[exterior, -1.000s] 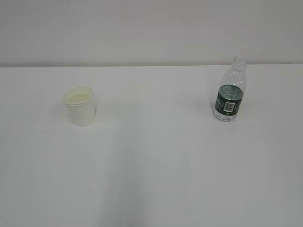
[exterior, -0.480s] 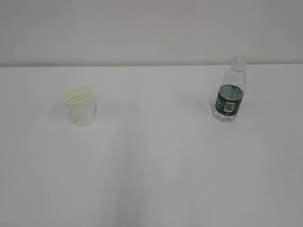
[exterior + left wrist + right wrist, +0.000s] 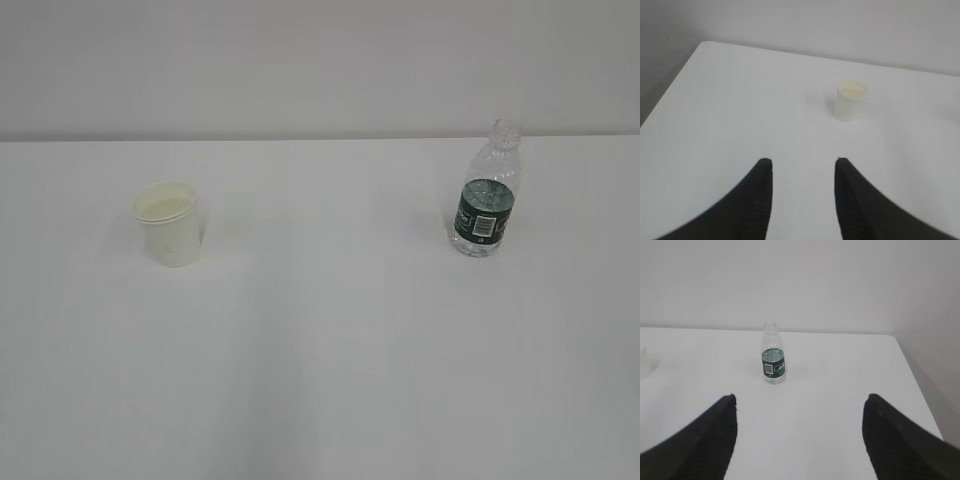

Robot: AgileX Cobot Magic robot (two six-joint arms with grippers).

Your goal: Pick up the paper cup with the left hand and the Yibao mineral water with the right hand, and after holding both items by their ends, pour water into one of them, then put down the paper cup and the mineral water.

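left tool [image 3: 801,162] empty, jaws partly apart; right tool [image 3: 800,397] empty, jaws wide

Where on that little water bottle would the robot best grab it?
Probably the ribbed lower body of the water bottle, around the green label, coming level from the near side with the right gripper. It stands upright and uncapped, the neck is narrow, and the open jaws look wider than the body.

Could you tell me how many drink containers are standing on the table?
2: the paper cup stands on the table's left side, and the uncapped Yibao mineral water stands upright on its right. Nothing appears hidden.
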